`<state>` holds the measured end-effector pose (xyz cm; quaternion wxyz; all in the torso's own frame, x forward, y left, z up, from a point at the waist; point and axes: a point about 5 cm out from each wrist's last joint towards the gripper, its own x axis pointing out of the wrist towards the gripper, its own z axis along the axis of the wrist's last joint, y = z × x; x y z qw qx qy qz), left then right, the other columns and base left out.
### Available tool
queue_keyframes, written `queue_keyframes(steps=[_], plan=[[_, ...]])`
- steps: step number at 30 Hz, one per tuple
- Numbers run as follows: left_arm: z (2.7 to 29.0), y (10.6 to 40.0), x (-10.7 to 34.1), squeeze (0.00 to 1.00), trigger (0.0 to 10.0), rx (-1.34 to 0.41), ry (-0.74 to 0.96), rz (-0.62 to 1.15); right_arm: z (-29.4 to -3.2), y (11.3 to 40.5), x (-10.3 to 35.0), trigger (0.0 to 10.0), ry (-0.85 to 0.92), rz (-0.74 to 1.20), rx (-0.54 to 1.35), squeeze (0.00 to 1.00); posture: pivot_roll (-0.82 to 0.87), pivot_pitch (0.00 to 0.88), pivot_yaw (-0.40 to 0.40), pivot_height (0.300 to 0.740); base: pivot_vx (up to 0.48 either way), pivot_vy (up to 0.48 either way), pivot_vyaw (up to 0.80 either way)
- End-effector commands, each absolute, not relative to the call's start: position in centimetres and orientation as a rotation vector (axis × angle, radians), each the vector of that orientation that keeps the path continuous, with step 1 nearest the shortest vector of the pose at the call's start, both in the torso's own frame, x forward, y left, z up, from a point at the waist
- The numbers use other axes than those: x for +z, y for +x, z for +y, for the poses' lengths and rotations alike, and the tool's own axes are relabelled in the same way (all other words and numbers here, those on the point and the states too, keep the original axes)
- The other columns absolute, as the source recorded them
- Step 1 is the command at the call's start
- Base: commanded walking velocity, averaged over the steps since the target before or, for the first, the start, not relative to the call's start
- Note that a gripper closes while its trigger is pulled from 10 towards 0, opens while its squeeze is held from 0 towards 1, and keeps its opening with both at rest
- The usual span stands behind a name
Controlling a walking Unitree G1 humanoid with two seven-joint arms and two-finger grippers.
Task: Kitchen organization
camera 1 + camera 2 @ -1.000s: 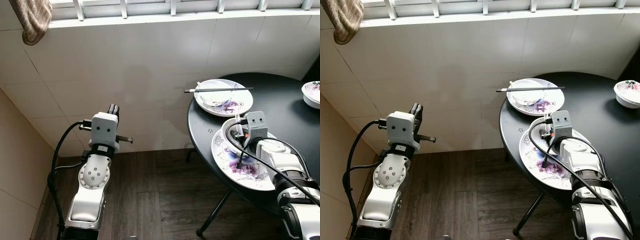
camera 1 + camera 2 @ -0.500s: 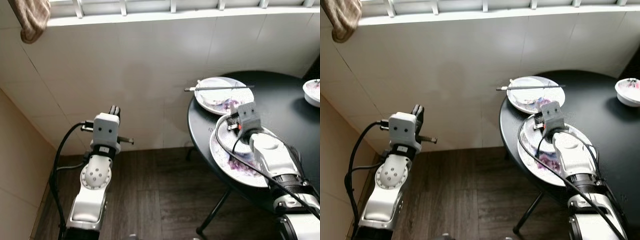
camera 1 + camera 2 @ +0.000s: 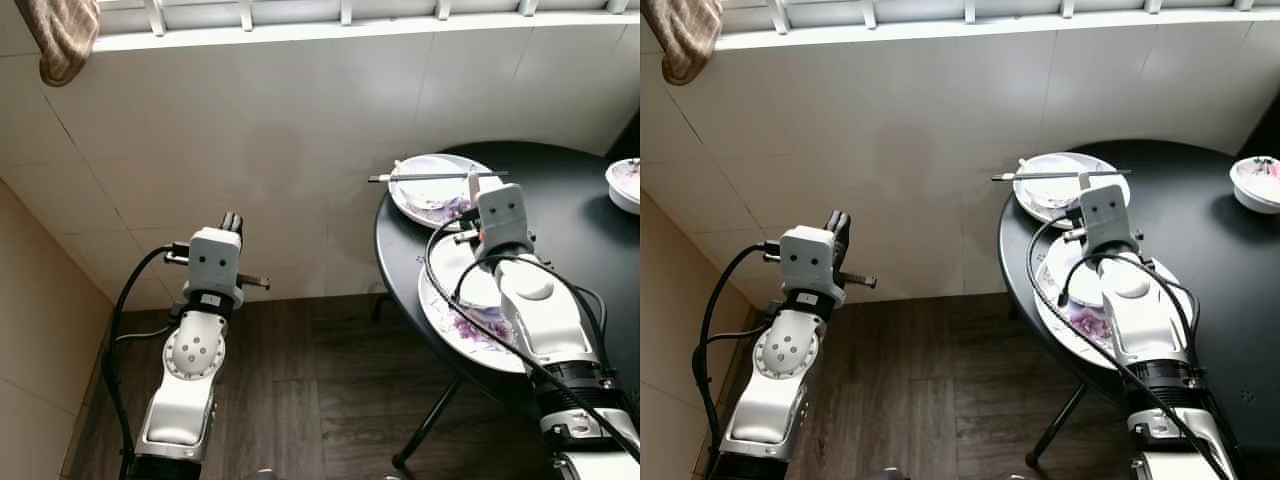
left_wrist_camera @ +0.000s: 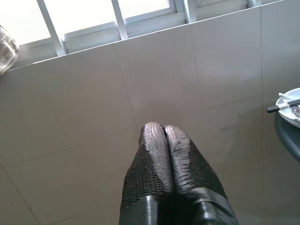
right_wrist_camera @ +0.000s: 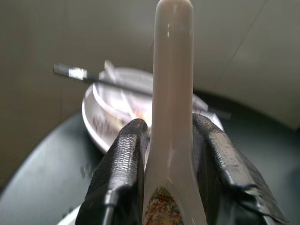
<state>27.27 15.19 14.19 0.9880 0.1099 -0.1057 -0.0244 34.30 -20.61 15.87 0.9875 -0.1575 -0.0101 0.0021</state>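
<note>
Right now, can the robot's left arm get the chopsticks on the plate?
Probably not. The left gripper is shut and points at the tiled wall, well off the table. The chopsticks lie across the far plate, near the right gripper.

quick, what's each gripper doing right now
Left gripper: shut, holding nothing, raised toward the tiled wall.
Right gripper: shut on a white ceramic spoon, above the plates on the black table.

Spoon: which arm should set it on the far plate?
Right. The right gripper already clamps the white spoon between its fingers, above the black table beside the far plate with chopsticks. The left gripper is shut, facing the tiled wall.
</note>
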Motion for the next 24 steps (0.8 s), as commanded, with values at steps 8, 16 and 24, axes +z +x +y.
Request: queue_keyframes(steps=[8,16,24], plan=[[15.6,27.4,14.4,0.0,10.0,-0.035,0.219,-0.216,-17.7,33.3,18.6,0.0,-0.217,-0.234,0.069,0.0,0.01,0.027,0.004,0.74,0.0,0.0,0.0],[16.0,27.3,14.8,0.0,10.0,-0.015,0.173,-0.231,-16.0,32.2,19.5,0.0,-0.327,-0.355,0.11,0.0,0.02,0.023,0.003,0.74,0.0,0.0,0.5],[15.9,27.3,14.9,0.0,10.0,-0.02,0.173,-0.239,-14.6,31.4,19.7,0.0,-0.386,-0.422,0.161,0.0,0.02,0.016,0.0,0.74,0.0,0.42,0.8]])
